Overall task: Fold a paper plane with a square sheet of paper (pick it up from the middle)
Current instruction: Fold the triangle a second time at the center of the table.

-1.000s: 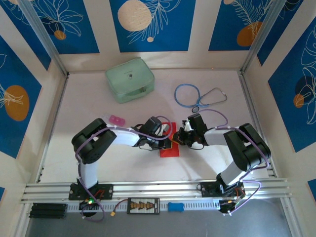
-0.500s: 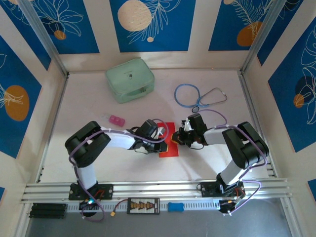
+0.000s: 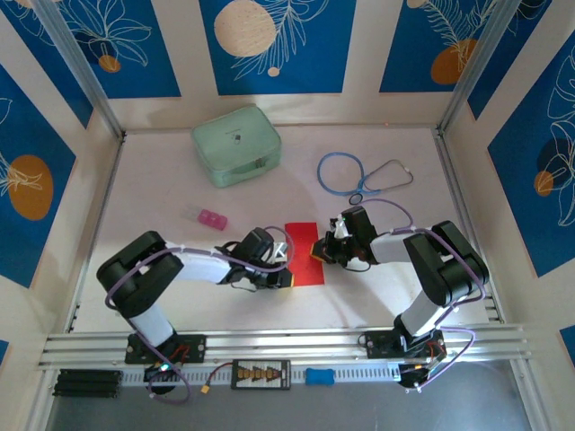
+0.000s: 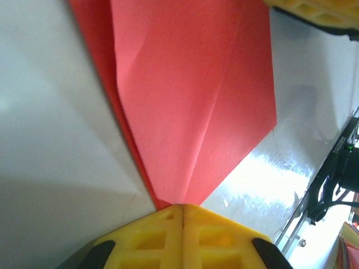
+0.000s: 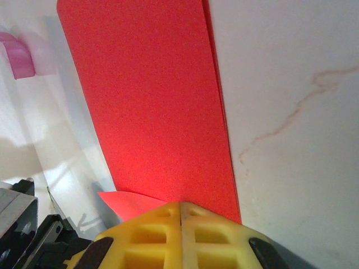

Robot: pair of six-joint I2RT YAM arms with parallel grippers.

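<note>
White table [image 3: 144, 189] under blue-patterned walls: the folded red sheet of paper [image 3: 302, 244] lies flat near its middle. Left gripper [image 3: 287, 277], jaws together, meets the sheet's corner; right gripper [image 3: 316, 251], likewise closed, touches its right edge

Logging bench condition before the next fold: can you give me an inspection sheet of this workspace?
Surface: white table, glossy, faint vein mark.
Job's things: red paper, folded and creased, lying flat at centre.
Clutter: pale green case, blue stethoscope, small pink object.
Grippers: left gripper and right gripper both shut, tips at the paper's edges.
Cables: purple cables along both arms.
Surroundings: blue leaf-patterned panels, aluminium rails.
</note>
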